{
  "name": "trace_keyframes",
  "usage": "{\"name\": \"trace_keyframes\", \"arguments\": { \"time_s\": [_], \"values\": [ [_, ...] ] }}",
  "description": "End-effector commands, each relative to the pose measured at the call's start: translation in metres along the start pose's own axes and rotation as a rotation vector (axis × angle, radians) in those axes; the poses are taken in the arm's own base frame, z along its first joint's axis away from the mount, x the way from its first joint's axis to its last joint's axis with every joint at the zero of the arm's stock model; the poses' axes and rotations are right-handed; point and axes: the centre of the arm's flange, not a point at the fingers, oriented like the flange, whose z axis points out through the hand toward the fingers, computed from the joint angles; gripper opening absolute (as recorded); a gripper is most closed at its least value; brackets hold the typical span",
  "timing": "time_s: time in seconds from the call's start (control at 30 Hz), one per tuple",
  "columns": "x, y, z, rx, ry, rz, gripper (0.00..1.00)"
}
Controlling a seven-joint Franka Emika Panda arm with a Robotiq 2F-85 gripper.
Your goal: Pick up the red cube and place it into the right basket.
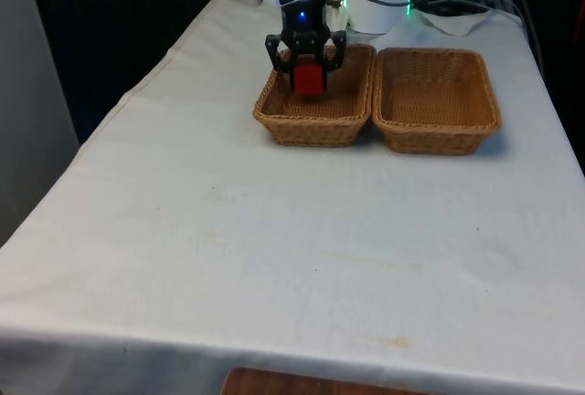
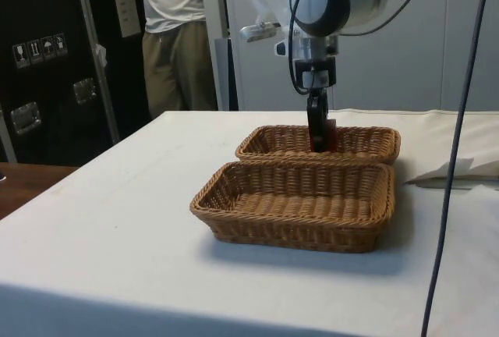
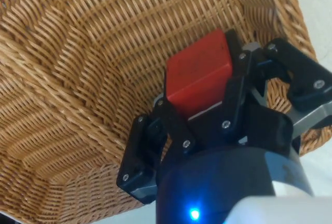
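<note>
Holding: the gripper (image 1: 307,58) has the red cube (image 1: 309,79) clamped between its two fingers, so the carrying step is in hand and the letting-go is not yet done.
Front view, cube: it hangs inside the mouth of the basket (image 1: 315,102) that sits nearer the front view's left, about level with the rim and toward that basket's far edge.
Front view, other basket: a second basket (image 1: 434,102) stands touching the first along one long side, nearer the front view's right; both sit toward the table's (image 1: 274,230) far end.
Side view, gripper: the gripper (image 2: 318,130) points straight down into the farther basket (image 2: 351,143); a sliver of the cube (image 2: 330,136) shows beside the fingers, and the nearer basket (image 2: 296,206) holds nothing.
Side view, background: a person (image 2: 175,33) stands beyond the table's far corner.
Wrist view, grip: the fingers (image 3: 236,86) press on opposite faces of the cube (image 3: 199,73), with the woven floor (image 3: 93,68) below; whether the cube touches it cannot be told.
Next move: probably a short lowering, then spreading the fingers and lifting straight up clear of the rim.
</note>
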Motion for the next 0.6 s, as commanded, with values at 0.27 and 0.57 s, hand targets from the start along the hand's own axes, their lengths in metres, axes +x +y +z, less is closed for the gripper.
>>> {"name": "trace_keyframes", "arguments": {
  "time_s": [0.27, 0.57],
  "values": [
    [-0.0002, -0.0005, -0.0012, 0.001, 0.007, 0.006, 0.48],
    [-0.0007, -0.0002, -0.0004, 0.001, 0.004, 0.008, 1.00]
  ]
}}
